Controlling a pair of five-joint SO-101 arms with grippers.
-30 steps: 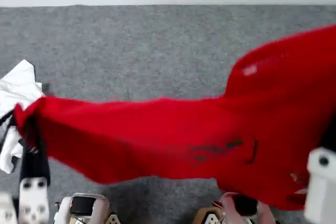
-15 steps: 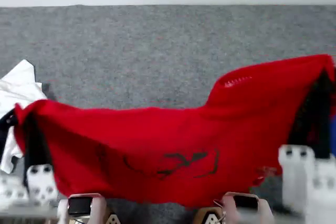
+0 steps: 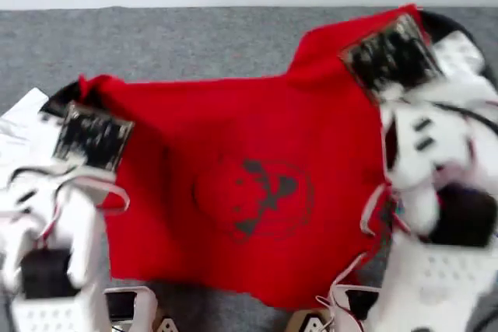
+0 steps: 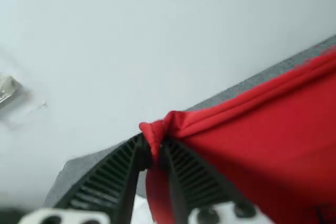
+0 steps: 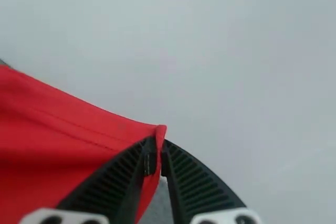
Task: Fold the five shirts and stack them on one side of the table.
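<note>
Corners of the red shirt (image 3: 194, 138) sit clamped in the left pincer (image 4: 154, 153) and right pincer (image 5: 156, 161), apparently to spread it flat on the tabletop (image 3: 194, 44).

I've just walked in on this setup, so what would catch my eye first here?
A red shirt with a dark round print, stretched over the grey table. The left gripper and the right gripper each pinch a far corner of it. At the table's left edge lies white cloth.
</note>
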